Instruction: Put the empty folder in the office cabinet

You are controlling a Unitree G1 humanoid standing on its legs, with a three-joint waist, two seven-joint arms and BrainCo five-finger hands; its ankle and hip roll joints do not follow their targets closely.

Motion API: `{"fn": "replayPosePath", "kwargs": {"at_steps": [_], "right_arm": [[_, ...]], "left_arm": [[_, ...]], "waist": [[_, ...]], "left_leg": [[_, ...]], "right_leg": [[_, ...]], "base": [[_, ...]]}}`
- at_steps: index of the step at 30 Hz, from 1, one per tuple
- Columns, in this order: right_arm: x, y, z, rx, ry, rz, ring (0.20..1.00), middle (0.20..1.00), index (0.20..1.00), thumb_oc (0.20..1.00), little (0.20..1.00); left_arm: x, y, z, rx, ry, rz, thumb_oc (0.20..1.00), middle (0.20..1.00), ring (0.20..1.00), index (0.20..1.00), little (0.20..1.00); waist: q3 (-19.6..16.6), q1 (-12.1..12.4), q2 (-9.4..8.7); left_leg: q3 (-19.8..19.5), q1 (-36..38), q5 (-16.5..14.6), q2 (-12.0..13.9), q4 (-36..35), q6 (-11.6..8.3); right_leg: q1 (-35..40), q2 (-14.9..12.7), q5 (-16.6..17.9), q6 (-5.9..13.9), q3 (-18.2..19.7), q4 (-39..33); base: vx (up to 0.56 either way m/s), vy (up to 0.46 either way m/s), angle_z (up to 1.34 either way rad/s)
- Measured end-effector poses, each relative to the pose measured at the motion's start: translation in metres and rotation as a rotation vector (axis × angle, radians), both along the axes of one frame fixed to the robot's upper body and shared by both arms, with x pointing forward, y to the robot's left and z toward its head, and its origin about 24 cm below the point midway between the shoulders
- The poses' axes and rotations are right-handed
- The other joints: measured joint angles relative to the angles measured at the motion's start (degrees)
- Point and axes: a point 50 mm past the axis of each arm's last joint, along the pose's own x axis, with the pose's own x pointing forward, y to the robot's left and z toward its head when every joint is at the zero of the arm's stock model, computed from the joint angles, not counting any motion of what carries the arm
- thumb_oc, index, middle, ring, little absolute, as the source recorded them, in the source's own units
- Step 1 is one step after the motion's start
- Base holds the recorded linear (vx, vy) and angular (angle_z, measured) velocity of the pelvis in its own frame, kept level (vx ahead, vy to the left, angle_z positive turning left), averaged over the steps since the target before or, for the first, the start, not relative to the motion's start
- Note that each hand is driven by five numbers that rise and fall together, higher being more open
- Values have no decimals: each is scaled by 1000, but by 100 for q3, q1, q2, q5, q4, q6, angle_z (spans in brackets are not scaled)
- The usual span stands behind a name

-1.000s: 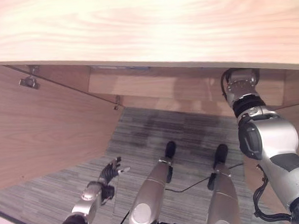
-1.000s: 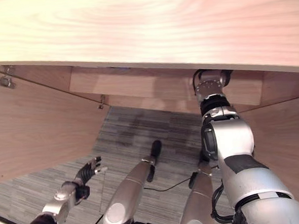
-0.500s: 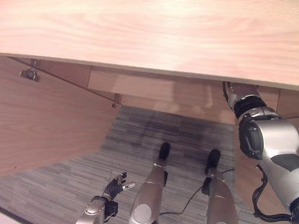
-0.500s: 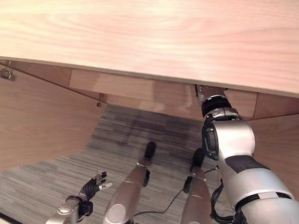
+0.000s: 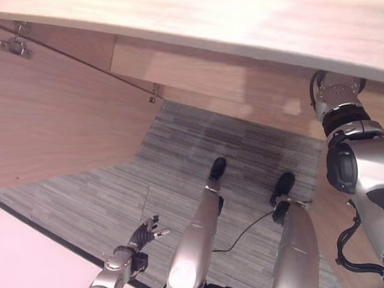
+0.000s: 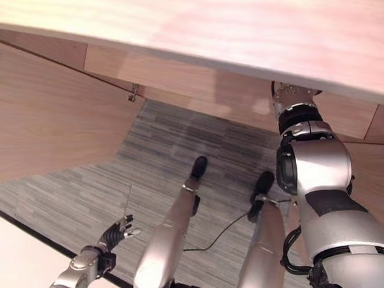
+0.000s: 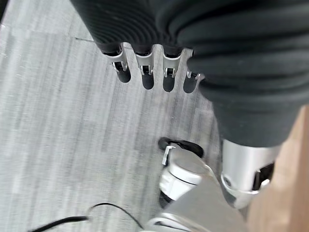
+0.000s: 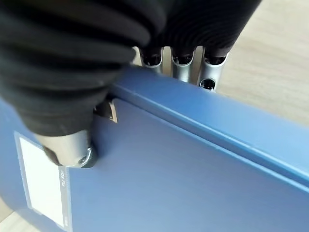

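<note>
A blue folder [image 8: 169, 183] with a white label [image 8: 41, 176] is pinched in my right hand [image 8: 182, 65]: the thumb lies on its broad face and the fingers reach over its edge to the far side. In the eye views my right arm [image 5: 338, 102] reaches up under the light wooden cabinet top [image 5: 236, 11], which hides the hand and the folder. My left hand [image 5: 145, 233] hangs low at the lower left above the carpet. Its fingers [image 7: 145, 72] are straight and hold nothing.
The cabinet's left door [image 5: 47, 120] stands open, with a metal hinge [image 5: 13, 45] near its top. A wooden panel [image 6: 376, 165] stands behind my right arm. Grey striped carpet [image 5: 180, 158] covers the floor before the cabinet.
The whole picture has shifted, so the camera has moved. My left hand has sunk a little lower. My right arm still reaches under the cabinet top.
</note>
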Motion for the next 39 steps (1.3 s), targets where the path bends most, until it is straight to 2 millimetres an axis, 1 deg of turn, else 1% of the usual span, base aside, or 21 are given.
{"fn": "replayPosePath", "kwargs": {"at_steps": [2,3,5,9,12,13,14,20,23,24,25,28,29,30,31,32,35,37,39], "right_arm": [[1,1,7,-13,-18,6,200,200,200,200,200],[0,0,6,-15,-13,7,200,200,200,200,200],[1,1,6,-19,-11,10,200,200,200,200,200],[3,6,19,-29,-35,28,200,200,200,200,200],[3,8,20,-34,-34,40,200,200,200,200,200],[3,8,20,-33,-29,39,357,357,357,357,357],[3,8,19,-34,-25,39,1000,1000,1000,1000,1000],[4,7,15,-52,-10,39,1000,1000,1000,1000,1000],[4,6,13,-64,6,38,1000,1000,1000,1000,1000],[3,2,7,-58,47,31,1000,1000,1000,1000,1000],[2,0,-5,-29,133,22,1000,1000,1000,1000,1000],[0,0,-21,13,238,10,1000,1000,1000,1000,1000],[0,3,-29,24,295,18,1000,1000,1000,1000,1000],[0,5,-33,24,324,25,1000,1000,1000,1000,1000],[0,7,-36,31,345,29,1000,1000,1000,1000,1000],[0,8,-37,36,357,34,1000,1000,1000,1000,1000],[-1,8,-41,28,414,38,1000,1000,1000,1000,1000],[-3,6,-47,15,465,38,1000,1000,1000,1000,1000],[-3,7,-48,1,490,42,1000,1000,1000,1000,1000]], "left_arm": [[8,-3,8,-6,-44,-16,1000,1000,1000,1000,1000],[11,-4,10,-9,-54,-21,1000,1000,1000,1000,1000],[11,-4,11,-8,-58,-22,1000,1000,1000,1000,1000],[11,2,12,24,-54,-27,1000,1000,1000,1000,1000],[11,3,12,33,-55,-20,1000,1000,1000,1000,1000],[11,3,12,33,-55,-22,1000,1000,1000,1000,1000],[10,3,12,34,-55,-22,1000,1000,1000,1000,1000],[10,4,11,41,-52,-16,1000,1000,1000,1000,1000],[9,4,10,43,-46,-17,1000,1000,1000,1000,1000],[8,4,9,46,-41,-22,1000,1000,1000,1000,1000],[7,4,8,53,-29,-21,1000,1000,1000,1000,1000],[7,4,7,68,-24,-28,1000,1000,1000,1000,1000],[4,6,4,83,-11,-28,1000,1000,1000,1000,1000],[3,7,3,92,-3,-25,1000,1000,1000,1000,1000],[1,8,1,98,7,-21,1000,1000,1000,1000,1000],[1,9,0,103,10,-16,1000,1000,1000,1000,1000],[-2,13,-3,116,29,-3,1000,1000,1000,1000,1000],[-3,13,-3,119,34,-1,1000,1000,1000,1000,1000],[-3,13,-3,117,34,-2,1000,1000,1000,1000,1000]], "waist": [[10,-24,-5],[11,-30,-6],[11,-47,-5],[10,-121,-7],[10,-151,-7],[10,-156,-7],[9,-162,-8],[-7,-193,-33],[-10,-257,-39],[-14,-289,-46],[-81,-333,-117],[-170,-375,-232],[-255,-408,-285],[-314,-422,-298],[-397,-420,-307],[-403,-421,-310],[-461,-428,-323],[-499,-423,-326],[-504,-402,-329]], "left_leg": [[-9,-184,-95,-51,256,-4],[-10,-215,-117,-84,313,32],[-9,-276,-153,-104,440,23],[13,-633,-381,-182,1041,53],[14,-734,-426,-185,1192,45],[20,-735,-425,-185,1197,45],[34,-734,-425,-185,1200,45],[79,-671,-430,-185,1196,55],[132,-615,-433,-184,1192,59],[148,-526,-435,-183,1177,62],[161,-419,-439,-180,1127,68],[157,-235,-435,-163,1019,67],[160,-127,-434,-150,930,65],[153,-71,-426,-129,882,57],[155,-44,-424,-105,854,54],[152,22,-415,-95,820,40],[128,204,-406,-78,694,41],[99,275,-405,-78,669,39],[95,343,-387,-77,642,9]], "right_leg": [[-193,-77,-103,-44,23,267],[-233,-82,-146,-43,36,361],[-293,-100,-200,-63,48,488],[-612,-118,-347,-95,147,951],[-673,-114,-351,-98,157,1019],[-673,-107,-351,-98,163,1021],[-667,-107,-351,-98,171,1017],[-610,-105,-343,-106,206,1011],[-579,-100,-317,-118,256,1005],[-489,-99,-315,-113,268,985],[-394,-97,-319,-111,282,938],[-214,-85,-306,-93,272,842],[-110,-82,-311,-51,266,751],[-39,-81,-294,-27,248,681],[9,-64,-271,-9,230,615],[84,-54,-224,-15,215,579],[289,-25,-226,-23,171,441],[378,-34,-220,-20,133,413],[448,-34,-218,-18,124,378]], "base": [[20,-16,9],[11,1,12],[10,7,5],[0,0,0],[0,0,0],[0,0,0],[0,0,0],[-2,1,-1],[-15,-2,-5],[-21,-20,-6],[-18,-23,-5],[-5,-7,-2],[0,0,0],[-14,-23,-5],[-19,-18,-4],[0,0,0],[-3,-2,1],[-21,4,6],[0,0,0]]}}
